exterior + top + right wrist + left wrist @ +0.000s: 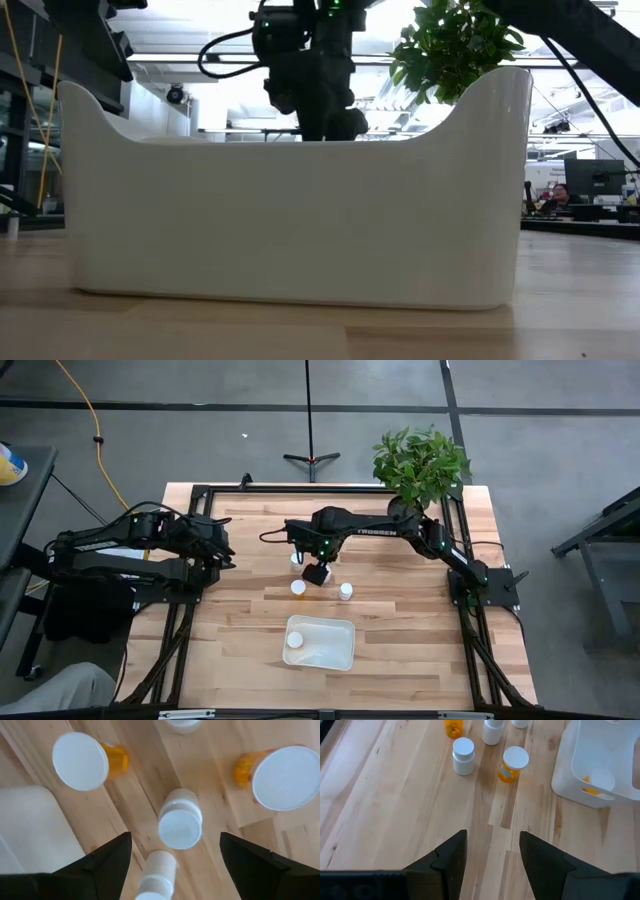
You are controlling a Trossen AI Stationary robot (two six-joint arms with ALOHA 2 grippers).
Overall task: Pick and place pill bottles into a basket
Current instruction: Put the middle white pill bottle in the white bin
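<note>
**One bottle in the basket, right gripper spread above the rest**

The basket (322, 643) sits on the table (240, 640) toward the front edge, well below the right gripper (317, 572) in the overhead picture. Inside it, one bottle (294, 641) stands by the left wall; the left wrist view shows an orange body through the handle opening in the basket's side (591, 791).

The right gripper hangs over the loose bottles in the middle of the table, fingers (107, 862) spread wide and holding nothing. Straight under it stands a white bottle (180, 820), seen cap-up between the fingers. A second white one (156, 872) is just beside it. Two orange bottles flank the gripper, one (87, 761) on the basket's side and one (280, 776) on the other. From above, one cap (298, 587) shows just left of the gripper and another (345, 591) just right.

The left gripper (492, 860) waits at the table's left, released and empty, pointed toward the bottles.

A plant (420, 465) stands at the far edge, behind the right arm.
</note>
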